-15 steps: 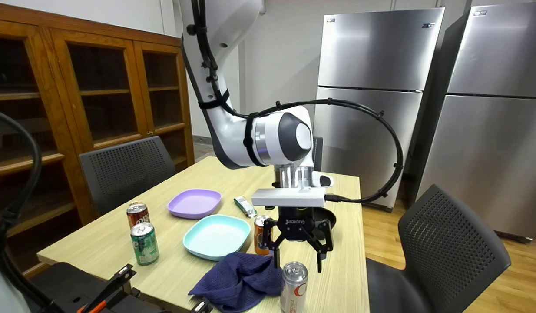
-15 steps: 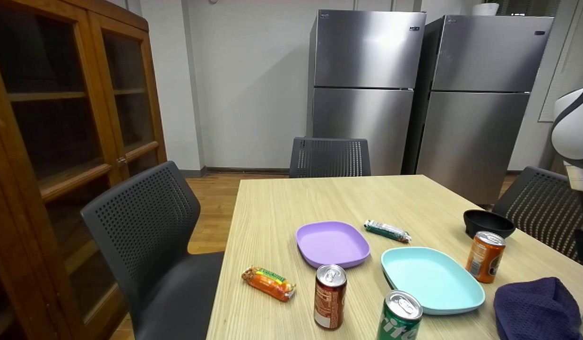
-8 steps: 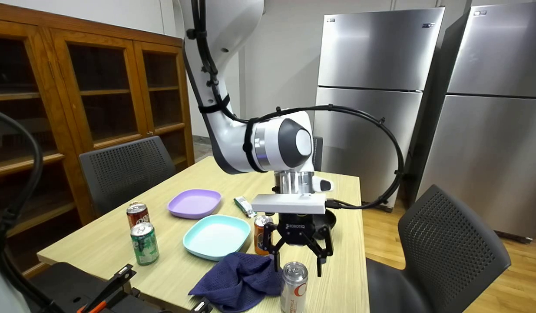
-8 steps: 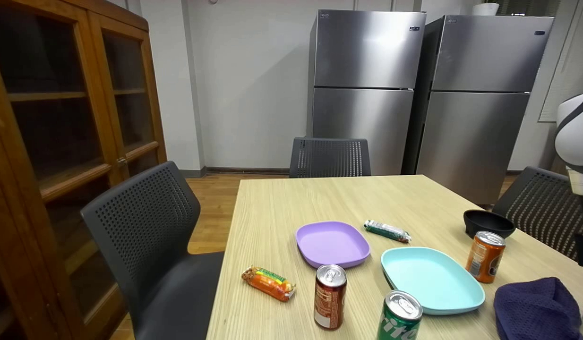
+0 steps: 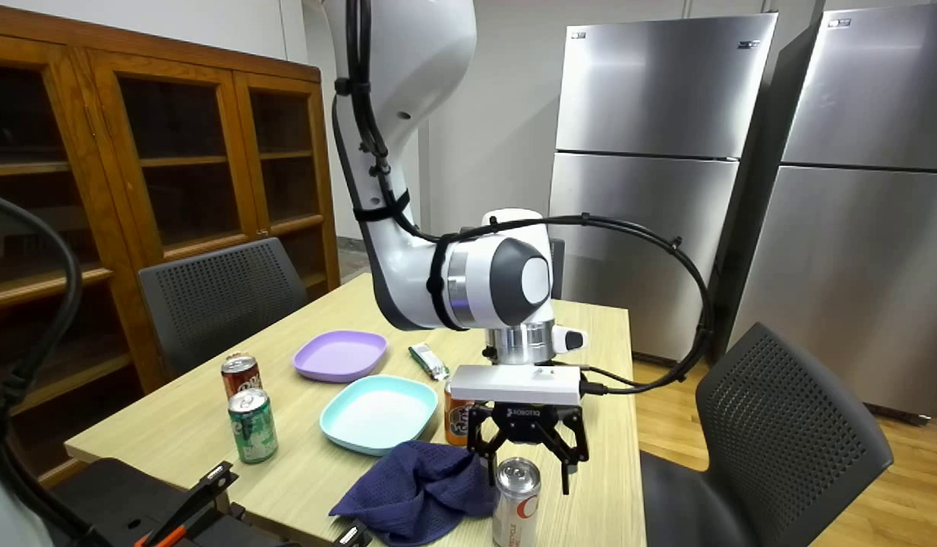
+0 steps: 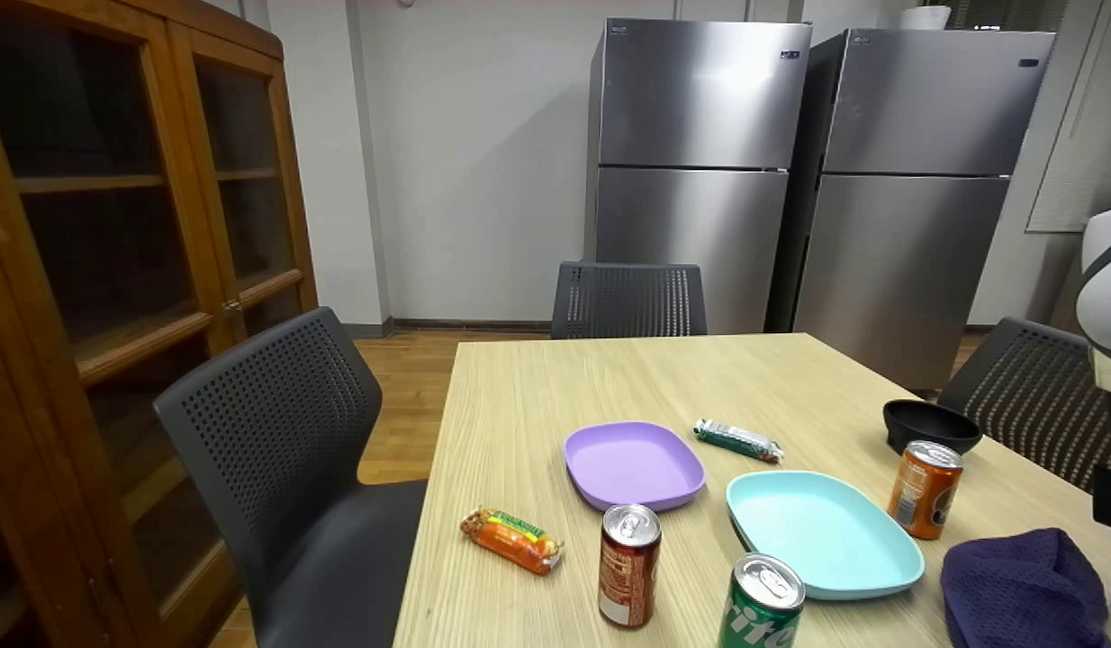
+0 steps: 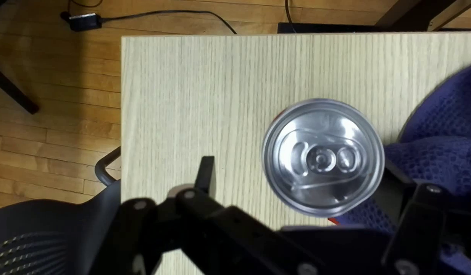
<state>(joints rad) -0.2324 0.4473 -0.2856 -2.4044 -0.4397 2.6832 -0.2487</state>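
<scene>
The gripper (image 5: 529, 485) is hanging right at the silver can (image 5: 516, 507), fingers spread wide. From where I'm standing one finger's right beside the rim, can't tell if it touches, and there's a clear gap to the other. The can's upright near a corner of the table (image 7: 182, 95), with a bunched navy cloth (image 5: 419, 490) just beside it. Further in, an orange can (image 6: 923, 493) stands by the teal plate (image 6: 821, 531), and a black bowl (image 6: 929, 430) sits close to the table edge, next to a chair (image 6: 1033, 396).

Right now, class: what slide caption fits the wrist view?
Open black gripper near an upright silver metal can, dark-blue textured cloth alongside.
</scene>
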